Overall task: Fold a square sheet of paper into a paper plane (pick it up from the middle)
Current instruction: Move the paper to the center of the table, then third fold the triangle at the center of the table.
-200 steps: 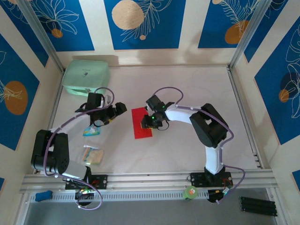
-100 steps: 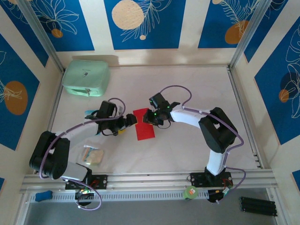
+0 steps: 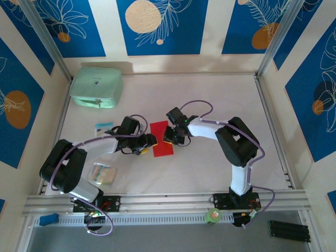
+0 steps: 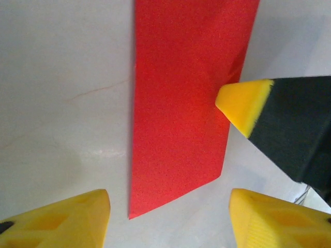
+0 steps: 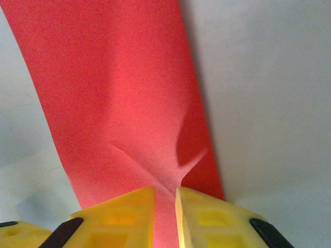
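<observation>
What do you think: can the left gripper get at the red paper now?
Probably yes: the left gripper is open around one end of the red paper; the right gripper only pinches another edge.

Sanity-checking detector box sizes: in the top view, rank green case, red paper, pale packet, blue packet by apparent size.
1. green case
2. red paper, partly covered
3. pale packet
4. blue packet, clearly the smallest
</observation>
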Robot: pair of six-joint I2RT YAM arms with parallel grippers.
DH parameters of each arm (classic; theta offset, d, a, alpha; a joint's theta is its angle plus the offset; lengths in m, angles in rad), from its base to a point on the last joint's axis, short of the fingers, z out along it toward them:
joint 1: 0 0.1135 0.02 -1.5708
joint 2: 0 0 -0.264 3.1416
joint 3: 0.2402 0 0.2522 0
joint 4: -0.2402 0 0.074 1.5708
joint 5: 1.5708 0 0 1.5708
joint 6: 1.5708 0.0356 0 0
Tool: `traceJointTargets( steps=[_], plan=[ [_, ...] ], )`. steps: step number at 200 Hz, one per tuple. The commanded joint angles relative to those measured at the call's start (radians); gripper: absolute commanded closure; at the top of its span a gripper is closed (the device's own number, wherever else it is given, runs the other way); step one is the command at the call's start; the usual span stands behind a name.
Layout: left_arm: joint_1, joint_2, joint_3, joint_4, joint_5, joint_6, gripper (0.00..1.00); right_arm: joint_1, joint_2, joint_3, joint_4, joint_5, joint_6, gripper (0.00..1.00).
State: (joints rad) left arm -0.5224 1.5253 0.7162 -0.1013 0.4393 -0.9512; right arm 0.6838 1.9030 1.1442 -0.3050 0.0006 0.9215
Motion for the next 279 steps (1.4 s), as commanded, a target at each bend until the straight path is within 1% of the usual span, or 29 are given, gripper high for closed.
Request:
traceJointTargets(
  steps=[1, 24, 55, 103, 135, 159, 167, 201, 259, 279],
  plan=[
    [-0.01, 0.032, 0.002, 0.009, 0.0, -0.02, 0.44, -0.003, 0.037, 0.008, -0.065, 0.018, 0.019, 0.81],
    [-0.011, 0.056, 0.012, 0.006, 0.009, -0.023, 0.51, -0.001, 0.047, -0.003, -0.07, 0.025, 0.019, 0.84],
    [-0.014, 0.078, 0.024, -0.004, 0.015, -0.018, 0.6, 0.001, 0.056, -0.009, -0.085, 0.044, 0.013, 0.85],
    [-0.017, 0.104, 0.047, -0.028, 0.003, 0.001, 0.69, 0.003, 0.068, -0.014, -0.086, 0.045, 0.013, 0.87],
    [-0.02, 0.103, 0.082, -0.083, -0.042, 0.035, 0.7, 0.003, 0.073, -0.014, -0.091, 0.049, 0.011, 0.89],
    [-0.022, 0.115, 0.099, -0.094, -0.053, 0.053, 0.7, 0.003, 0.077, -0.012, -0.092, 0.049, 0.01, 0.89],
    [-0.024, 0.125, 0.114, -0.102, -0.055, 0.075, 0.7, 0.003, 0.078, -0.012, -0.092, 0.048, 0.011, 0.89],
    [-0.021, 0.173, 0.196, -0.188, -0.122, 0.16, 0.7, 0.003, 0.084, -0.006, -0.097, 0.044, 0.007, 0.9],
    [-0.02, 0.222, 0.221, -0.177, -0.117, 0.172, 0.69, 0.003, 0.085, -0.006, -0.097, 0.042, 0.006, 0.9],
    [-0.019, 0.227, 0.214, -0.148, -0.075, 0.171, 0.69, 0.004, 0.089, -0.007, -0.097, 0.039, 0.007, 0.9]
  ],
)
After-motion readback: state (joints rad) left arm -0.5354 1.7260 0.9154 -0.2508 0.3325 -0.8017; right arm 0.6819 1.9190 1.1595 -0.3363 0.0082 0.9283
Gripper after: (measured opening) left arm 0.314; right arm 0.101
